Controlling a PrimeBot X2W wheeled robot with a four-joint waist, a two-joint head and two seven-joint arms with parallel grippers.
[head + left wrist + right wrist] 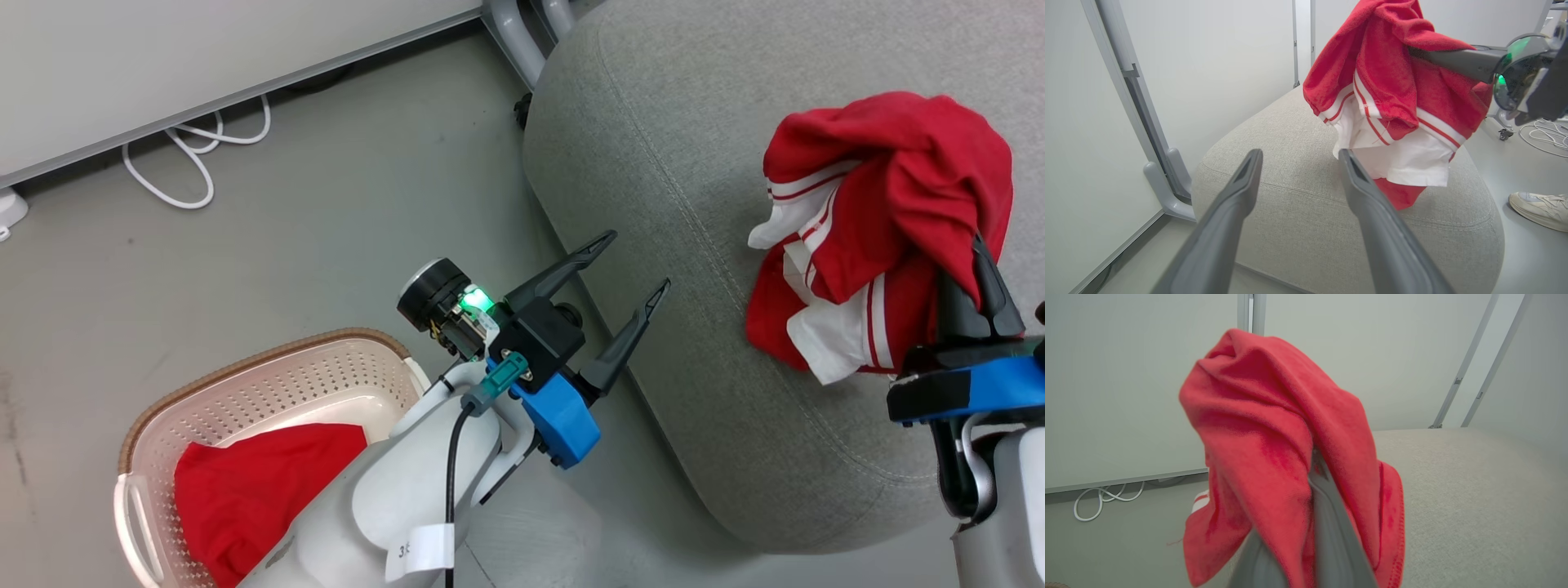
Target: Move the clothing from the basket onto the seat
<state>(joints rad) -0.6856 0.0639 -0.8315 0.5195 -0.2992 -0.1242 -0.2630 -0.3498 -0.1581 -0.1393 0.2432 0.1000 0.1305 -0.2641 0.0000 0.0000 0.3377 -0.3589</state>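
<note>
The right gripper (976, 273) is clenched on a red garment (886, 184), its two dark fingers pressed together with the cloth draped over and around them, so the fabric hangs from a pinch near its top. That hold lets the white-striped hem and white trim dangle over the seat (653, 163). The lowest fold may already brush the grey cushion, though the left wrist view leaves this uncertain. The right forearm reaches in from the lower right of the head view, fingers pointing up and away over the upholstery. The left gripper (639, 260) is spread wide and empty, poised beside the seat's near edge and aimed toward the hanging cloth. Behind its pale forearm, the second red garment (253, 490) lies in the basket (269, 351) on the floor, waiting its turn.
</note>
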